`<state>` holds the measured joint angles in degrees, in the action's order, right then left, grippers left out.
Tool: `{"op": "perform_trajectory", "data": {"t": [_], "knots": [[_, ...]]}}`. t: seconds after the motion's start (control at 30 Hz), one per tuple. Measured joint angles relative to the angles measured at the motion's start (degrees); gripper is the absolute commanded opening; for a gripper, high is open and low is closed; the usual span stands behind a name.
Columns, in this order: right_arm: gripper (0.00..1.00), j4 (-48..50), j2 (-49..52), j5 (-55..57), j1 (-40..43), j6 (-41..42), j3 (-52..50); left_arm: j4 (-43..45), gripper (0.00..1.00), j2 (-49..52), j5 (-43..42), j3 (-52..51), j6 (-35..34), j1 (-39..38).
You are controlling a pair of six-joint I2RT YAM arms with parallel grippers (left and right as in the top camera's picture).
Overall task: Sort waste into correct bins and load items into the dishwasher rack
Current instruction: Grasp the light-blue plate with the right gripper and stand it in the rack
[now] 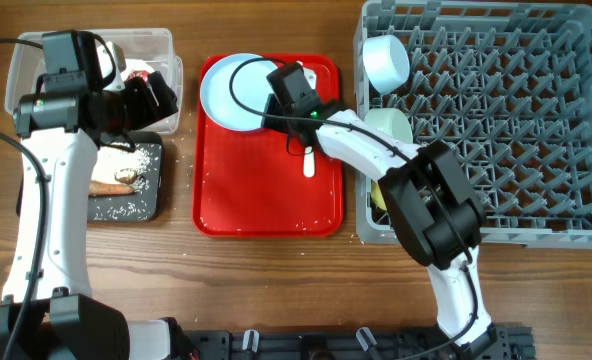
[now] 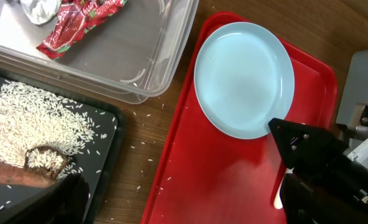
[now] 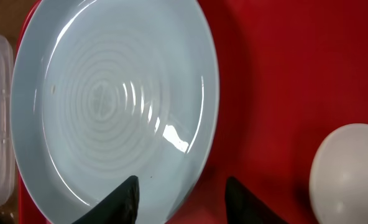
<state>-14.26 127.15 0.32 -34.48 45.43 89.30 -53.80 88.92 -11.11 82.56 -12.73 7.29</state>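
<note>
Right claw [image 3: 183,199]: parted and empty. Its 2 fingers [image 3: 125,199] straddle the near rim of the plate [image 3: 109,106], 1 over the plate's well and 1 over the tray [image 3: 277,81] just outside the rim. Contact with the rim cannot be confirmed.
Plate position: flat on the tray, directly under and ahead of the claw, with most of the disc ahead and to its left.
Plate attitude: face up and level. It is round, so it has no long axis. The rim arc passes between the fingers at a slant, not square to the closing line.
Step in hand (judged): taking the plate by its rim for loading.
Method (judged): turn the wrist until the rim runs square across the gap, then lower until the outer finger reaches below the lip. Seat the rim deep before closing, as the glazed surface looks likely to slip. Lift the gripped edge first so the far edge pivots on the tray.
Spoon [image 3: 349,168]: white, to the claw's right, near the plate but apart from it. It should be kept clear of the outer finger.
Rack [image 1: 536,130]: behind the claw, back along its arm. The plate should go in on edge between the pegs.
Left claw [image 1: 151,95]: well beyond the plate's far rim, near the bin [image 1: 151,45]. Whether it is parted or closed cannot be told.
</note>
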Motion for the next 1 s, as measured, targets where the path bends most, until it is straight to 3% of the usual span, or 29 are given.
{"op": "perform_trajectory", "data": {"t": [0.03, 0.07, 0.3, 0.4, 0.5, 0.6, 0.7, 0.87, 1.0], "knots": [[0.21, 0.02, 0.02, 0.17, 0.22, 0.44, 0.0, 0.0, 1.0, 0.0, 0.0, 0.0, 0.0, 0.0], [0.17, 0.0, 0.04, 0.22, 0.33, 0.68, 0.0, 0.0, 1.0, 0.0, 0.0, 0.0, 0.0, 0.0], [0.17, -2.99, 0.44, 1.46, 0.31, 3.17, 0.31, 0.0, 1.0, 0.0, 0.0, 0.0, 0.0, 0.0], [0.06, -7.3, 1.95, 1.42, 0.31, 3.43, 2.73, 0.0, 1.0, 0.0, 0.0, 0.0, 0.0, 0.0], [0.05, -14.29, 2.19, 0.07, 0.31, 3.13, 5.7, 0.0, 1.0, 0.0, 0.0, 0.0, 0.0, 0.0], [0.04, -21.0, 2.16, -0.94, 0.33, -0.2, 9.35, 0.0, 1.0, 0.0, 0.0, 0.0, 0.0, 0.0], [0.04, -24.61, 0.44, 0.04, 0.46, -9.35, 12.24, 0.0, 1.0, 0.0, 0.0, 0.0, 0.0, 0.0], [0.04, -28.04, -12.55, 16.37, 0.48, -17.94, 12.48, 0.0, 1.0, 0.0, 0.0, 0.0, 0.0, 0.0], [0.04, -29.86, -25.94, 37.07, 1.6, -25.03, 13.25, -0.02, 1.0, 0.0, 0.0, 0.0, 0.0, 0.0]]}}
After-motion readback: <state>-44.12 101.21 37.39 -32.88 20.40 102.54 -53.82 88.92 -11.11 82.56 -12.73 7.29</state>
